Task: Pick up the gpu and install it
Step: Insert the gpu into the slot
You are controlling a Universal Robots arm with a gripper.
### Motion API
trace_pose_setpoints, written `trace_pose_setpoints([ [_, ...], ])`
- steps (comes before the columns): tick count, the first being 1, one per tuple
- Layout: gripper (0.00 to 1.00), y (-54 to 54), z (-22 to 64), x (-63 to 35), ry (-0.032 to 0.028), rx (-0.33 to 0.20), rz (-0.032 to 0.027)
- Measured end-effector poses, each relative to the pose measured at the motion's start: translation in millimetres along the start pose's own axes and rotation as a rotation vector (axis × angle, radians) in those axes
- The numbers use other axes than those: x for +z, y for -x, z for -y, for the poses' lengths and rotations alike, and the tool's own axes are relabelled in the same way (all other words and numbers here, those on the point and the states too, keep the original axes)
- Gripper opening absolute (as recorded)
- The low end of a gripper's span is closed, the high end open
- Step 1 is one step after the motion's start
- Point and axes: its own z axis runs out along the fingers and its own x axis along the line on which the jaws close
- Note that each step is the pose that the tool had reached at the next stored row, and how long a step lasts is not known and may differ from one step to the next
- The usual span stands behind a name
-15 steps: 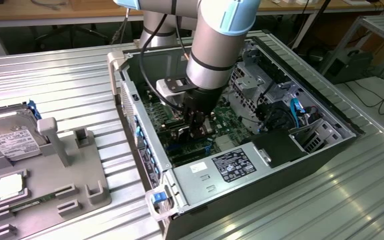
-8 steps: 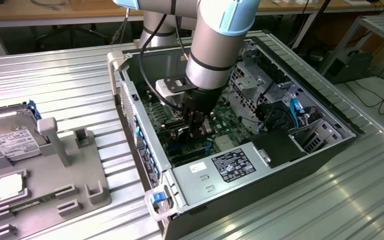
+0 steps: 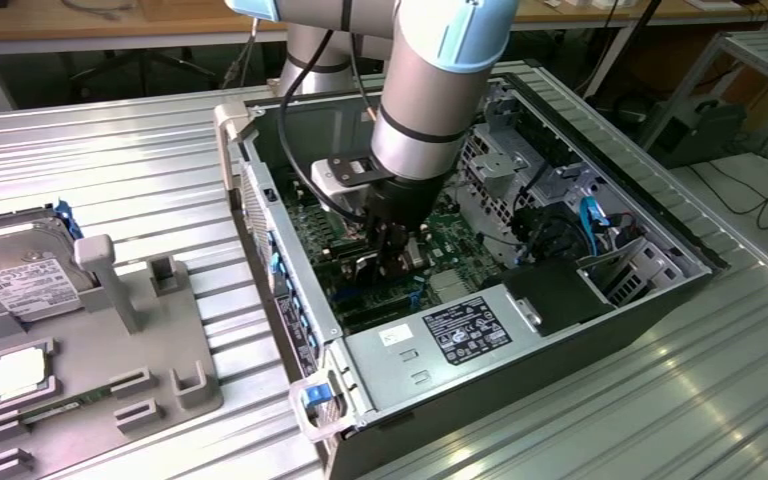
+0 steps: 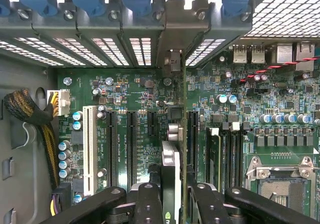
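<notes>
1. Gripper (image 3: pixel 387 262): lowered inside the open computer case (image 3: pixel 651 235), clenched on the gpu (image 4: pixel 170 176).
2. Gpu: held edge-on and upright between the fingers (image 4: pixel 148 204), directly over the green motherboard (image 4: pixel 240 119), its bracket end reaching the case's rear slot wall.
3. Grey fixture tray (image 3: pixel 157 380): on the worktop (image 3: pixel 117 160) at the exterior view's left, carrying a hard drive (image 3: pixel 17 270).

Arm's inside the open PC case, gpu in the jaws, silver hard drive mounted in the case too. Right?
Not the drive. The exterior view shows the silver hard drive with white label lying on the grey plastic holder outside the black computer case, at that view's left. The thin dark gpu card is between the jaws inside the case.
</notes>
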Motion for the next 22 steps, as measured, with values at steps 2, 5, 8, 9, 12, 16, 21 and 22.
trace_pose_setpoints([
  [2, 0.28, -0.1, 0.1, 3.8, 0.0002, 0.000, -0.0001],
  [5, 0.28, 0.0, 0.1, 4.2, -0.0003, 0.000, 0.0007],
  [8, 0.28, 0.0, 0.2, 4.2, -0.0003, 0.000, 0.0005],
  [9, 0.28, -0.1, 0.2, 4.2, -0.0002, 0.000, 0.0005],
  [12, 0.29, 0.2, 0.1, 2.8, -0.0010, 0.000, 0.0023],
  [16, 0.35, 0.3, -0.6, -9.9, -0.0003, 0.000, 0.0004],
  [21, 0.35, 1.2, -1.5, -33.6, -0.0007, 0.000, 0.0007],
  [22, 0.35, 1.4, -1.6, -37.9, -0.0008, 0.000, 0.0006],
])
